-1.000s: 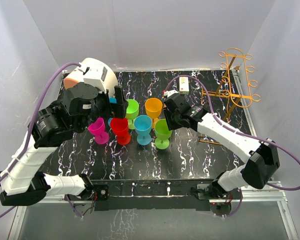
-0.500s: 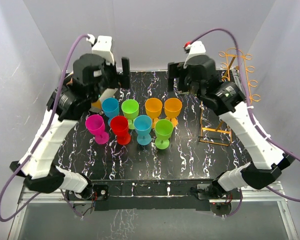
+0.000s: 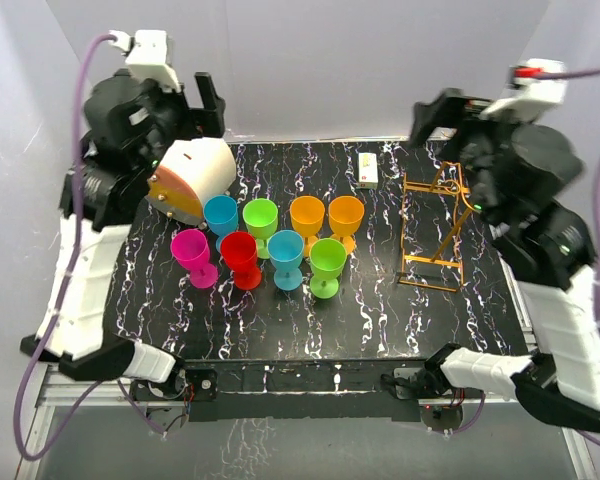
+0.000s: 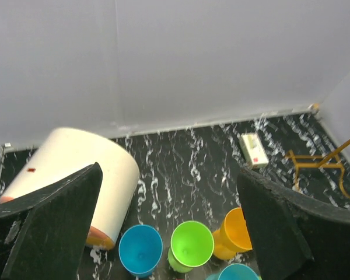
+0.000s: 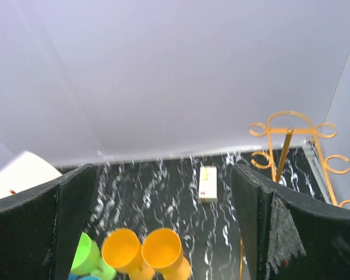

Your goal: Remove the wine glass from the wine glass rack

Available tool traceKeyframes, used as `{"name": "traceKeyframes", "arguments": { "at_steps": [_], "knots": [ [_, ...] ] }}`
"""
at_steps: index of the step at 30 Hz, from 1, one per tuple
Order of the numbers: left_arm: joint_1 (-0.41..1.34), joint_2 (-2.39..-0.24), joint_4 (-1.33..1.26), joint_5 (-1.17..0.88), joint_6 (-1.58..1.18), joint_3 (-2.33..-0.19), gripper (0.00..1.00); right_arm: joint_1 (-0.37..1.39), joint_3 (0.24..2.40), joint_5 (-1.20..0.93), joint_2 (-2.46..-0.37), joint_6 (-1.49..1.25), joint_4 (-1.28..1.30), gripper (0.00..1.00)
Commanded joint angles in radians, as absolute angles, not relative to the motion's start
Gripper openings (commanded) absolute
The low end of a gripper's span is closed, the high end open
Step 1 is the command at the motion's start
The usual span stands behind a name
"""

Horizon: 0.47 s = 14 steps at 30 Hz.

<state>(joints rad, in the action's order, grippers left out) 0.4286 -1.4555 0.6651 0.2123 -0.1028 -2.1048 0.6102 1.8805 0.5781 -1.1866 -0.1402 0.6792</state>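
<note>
Eight coloured wine glasses [image 3: 285, 250] stand upright on the marbled bench [image 3: 280, 330] in front of me, four in the near row and four just behind. All of them are apart from the wine glass rack [image 3: 435, 232] at my right, whose thin wire frame stands on the bench beside the back row. No glass hangs from it: the curled loops at its top, seen from my right wrist, are bare, though my right arm hides part of the frame from above. Farther back lie a cream-and-orange drum [image 3: 192, 176], tipped on its side, and a small box [image 3: 369, 168]. Beyond and above them, up by the back wall, my left tool [image 4: 169, 170] and right tool [image 5: 163, 169] both hang high, jaws spread wide with nothing between them. By the look of it, the job of clearing the rack is done; I see nothing left to lift, only the arms to bring home.
</note>
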Motion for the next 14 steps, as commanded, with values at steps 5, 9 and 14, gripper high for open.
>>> {"name": "traceKeyframes", "arguments": {
  "at_steps": [5, 9, 14],
  "knots": [
    [0.433, -1.202, 0.485, 0.286, -0.056, -1.984, 0.99, 0.608, 1.891, 0.594, -1.076, -0.119, 0.556, 0.98],
    [0.433, -1.206, 0.503, 0.263, -0.077, -1.986, 0.99, 0.609, 1.863, 0.656, -1.054, -0.112, 0.547, 0.98],
    [0.432, -1.222, 0.526, 0.244, -0.100, -1.999, 0.99, 0.609, 1.828, 0.667, -1.032, -0.118, 0.557, 0.98]
  ]
}}
